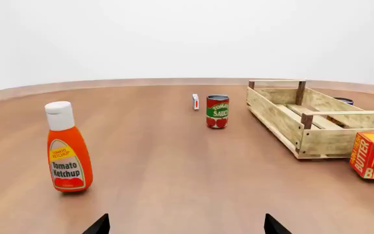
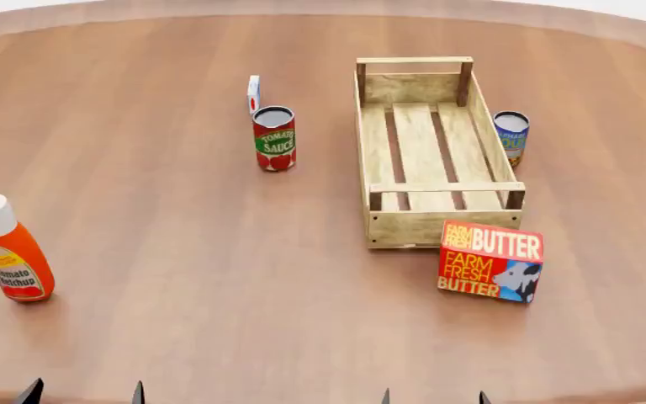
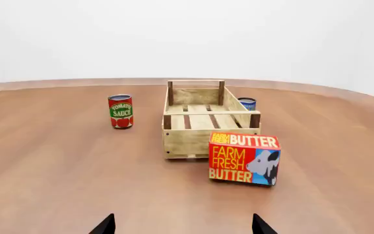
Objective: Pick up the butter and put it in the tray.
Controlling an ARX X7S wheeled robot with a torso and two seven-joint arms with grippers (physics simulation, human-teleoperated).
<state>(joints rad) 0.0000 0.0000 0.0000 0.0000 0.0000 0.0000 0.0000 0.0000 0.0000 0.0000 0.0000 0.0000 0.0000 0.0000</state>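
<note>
**Surfaces as I see them from the rig**

The table [image 2: 188, 278] under my cameras reads as smooth brown wood with fine grain and a soft satin sheen. The tray [image 2: 424, 227] is pale, matt, unfinished-looking slatted wood with darker posts. The butter [image 2: 490, 260] looks like printed cardboard, flat and matt. The tomato sauce can [image 2: 275, 139] has a paper-like label and a dull grey metal top. The ketchup bottle [image 2: 14, 251] looks like smooth orange plastic with a white cap.
</note>
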